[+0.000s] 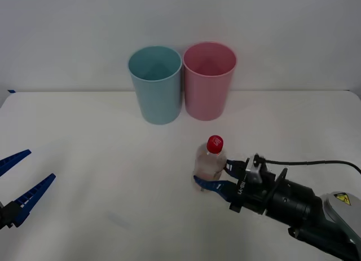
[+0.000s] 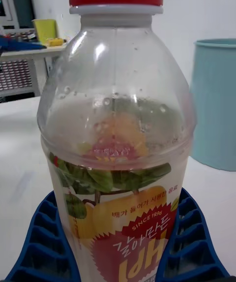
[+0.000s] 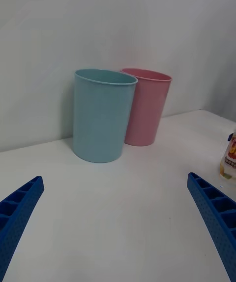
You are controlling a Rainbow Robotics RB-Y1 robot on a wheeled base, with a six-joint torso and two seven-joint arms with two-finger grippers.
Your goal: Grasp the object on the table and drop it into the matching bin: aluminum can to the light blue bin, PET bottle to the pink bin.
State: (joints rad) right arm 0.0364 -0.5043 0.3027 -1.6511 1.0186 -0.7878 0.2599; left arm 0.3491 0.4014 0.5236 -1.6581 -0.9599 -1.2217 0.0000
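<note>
PET bottle is held upright above the table, the right gripper clasping its base; left gripper is waiting, fingers spread.

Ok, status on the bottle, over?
Right gripper fingers around upright bottle, off the table. Left gripper open, idle, near left. Path to pink bin clear.

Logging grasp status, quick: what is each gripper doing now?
Left gripper: open, holding nothing.
Right gripper: closed around the small clear plastic red-capped bottle.
</note>
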